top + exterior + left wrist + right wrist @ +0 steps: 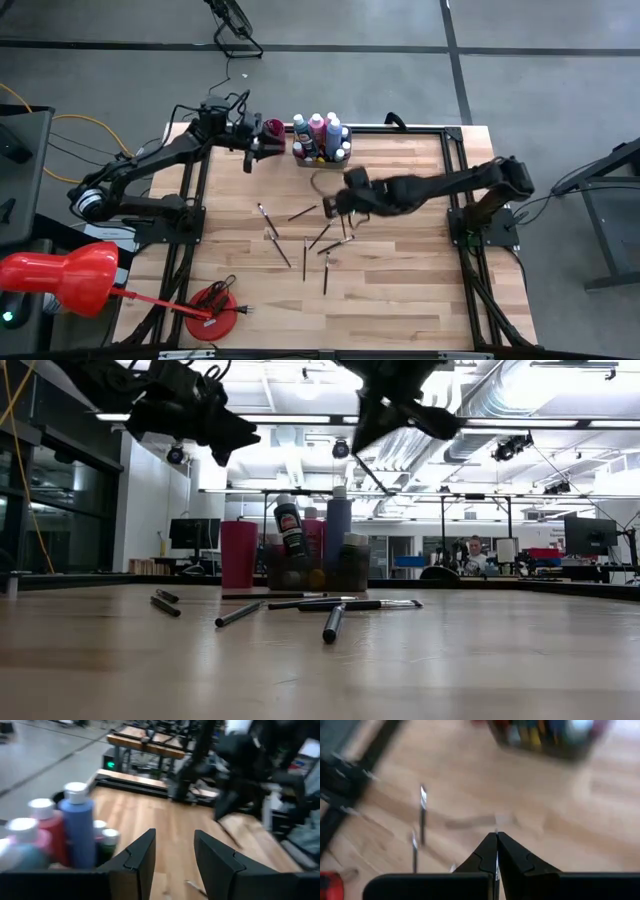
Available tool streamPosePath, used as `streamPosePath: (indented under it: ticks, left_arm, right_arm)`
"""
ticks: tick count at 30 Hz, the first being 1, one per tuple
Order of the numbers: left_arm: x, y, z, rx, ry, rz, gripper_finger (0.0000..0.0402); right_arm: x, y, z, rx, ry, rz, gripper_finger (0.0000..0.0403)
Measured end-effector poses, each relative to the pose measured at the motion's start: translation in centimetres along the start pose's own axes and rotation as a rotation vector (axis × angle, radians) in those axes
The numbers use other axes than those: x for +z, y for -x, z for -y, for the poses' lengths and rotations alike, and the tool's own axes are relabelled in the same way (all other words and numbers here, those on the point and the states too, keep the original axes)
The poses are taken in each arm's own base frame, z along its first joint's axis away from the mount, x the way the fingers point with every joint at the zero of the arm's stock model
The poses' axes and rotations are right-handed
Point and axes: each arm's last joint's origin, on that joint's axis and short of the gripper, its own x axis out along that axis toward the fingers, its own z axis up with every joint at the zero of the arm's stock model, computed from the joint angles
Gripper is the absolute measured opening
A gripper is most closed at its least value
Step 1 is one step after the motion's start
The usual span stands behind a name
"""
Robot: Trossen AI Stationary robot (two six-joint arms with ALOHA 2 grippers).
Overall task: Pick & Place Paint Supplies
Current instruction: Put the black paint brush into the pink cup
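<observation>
Brushes [305,240] lie loose beside your right gripper [335,208], clamped on a thin brush; carry it toward the bottle tray [322,158], where your left gripper [250,158] waits half-open, empty.

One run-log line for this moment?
left gripper: open, empty, beside bottles | right gripper: shut, raised over brushes | cup: table's far edge

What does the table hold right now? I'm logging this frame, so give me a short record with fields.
bottles: paint bottles upright, grouped in a tray at the far edge
cup: pink cup beside the bottles
brushes: paintbrushes scattered flat mid-table
left tool: raised near the cup, open, empty
right tool: above the brushes, shut, a thin brush hanging from it
</observation>
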Motion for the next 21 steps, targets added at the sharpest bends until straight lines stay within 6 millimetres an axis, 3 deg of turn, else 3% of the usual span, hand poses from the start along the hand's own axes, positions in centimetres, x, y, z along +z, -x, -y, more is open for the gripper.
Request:
streamPosePath:
  ticks: [5, 12, 16, 21]
  left_arm:
    - [0.2, -1.6, 1.3, -0.087, 0.036, 0.018, 0.0141]
    - [0.8, -3.7, 2.3, -0.19, 0.133, 0.091, 0.0219]
    - [0.8, -4.7, 2.4, -0.217, 0.191, 0.113, 0.0248]
    - [0.7, -5.8, 2.7, -0.189, 0.225, 0.158, 0.0252]
  right_arm:
    - [4.1, 1.3, -0.5, 0.163, 0.111, 0.151, 0.0004]
    - [8.6, 2.0, -0.9, 0.358, 0.259, 0.335, 0.0004]
    - [10.3, 2.0, -0.9, 0.431, 0.327, 0.416, 0.0004]
    - [11.7, 1.6, -0.4, 0.48, 0.381, 0.43, 0.0004]
